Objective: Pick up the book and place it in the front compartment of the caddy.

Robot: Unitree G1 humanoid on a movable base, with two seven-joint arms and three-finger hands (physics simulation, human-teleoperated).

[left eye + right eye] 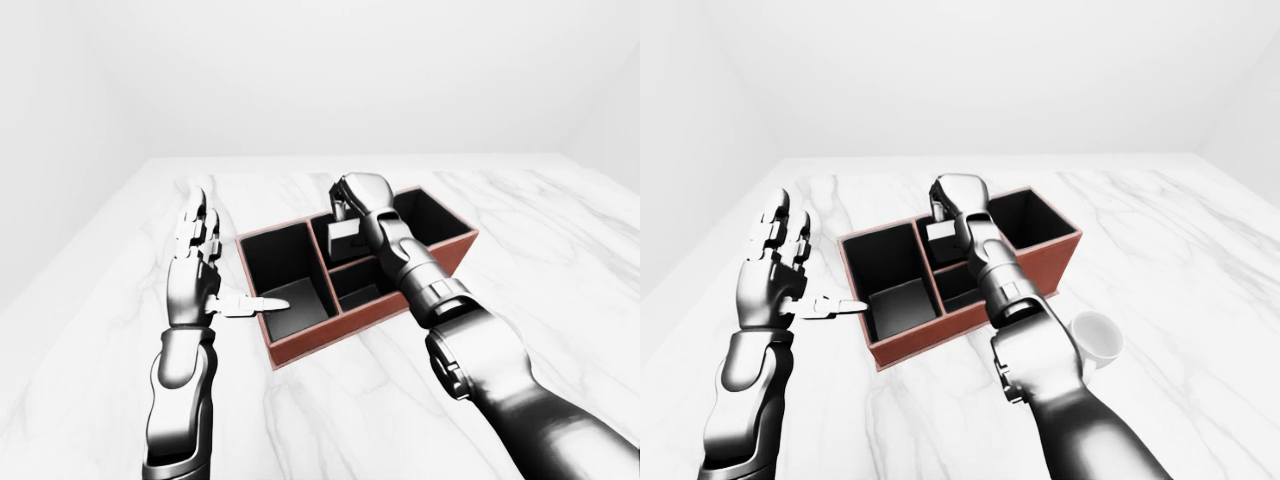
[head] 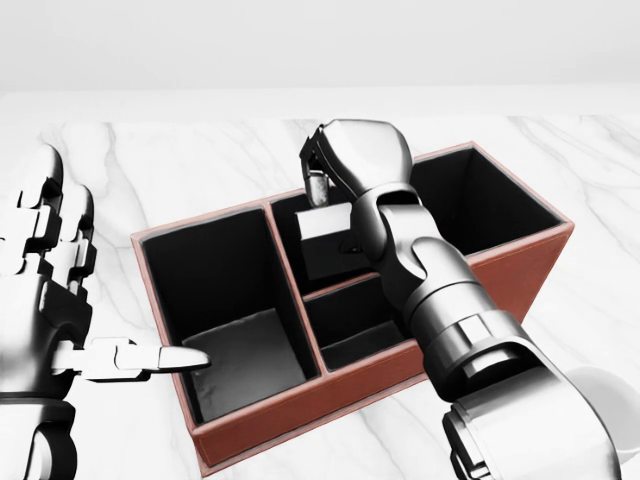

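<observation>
Grey book (image 2: 325, 242) half hidden behind right hand (image 2: 352, 152).

Small grey book (image 2: 325, 240), upright, partly inside caddy's (image 2: 300, 420) upper-middle compartment, red-brown caddy w/ black interior on marble

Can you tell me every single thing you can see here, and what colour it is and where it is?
caddy: one, reddish-brown outside and black inside, on the table in the middle of the head view.
book: one, grey, held over the caddy's upper middle compartment.
mug: one, white, right of the caddy in the right-eye view.
table: one, white marble, under everything.
left hand: one, silver, fingers open, at the left of the head view, one finger pointing over the caddy's left rim.
right hand: one, silver, pinching the book's top.
</observation>
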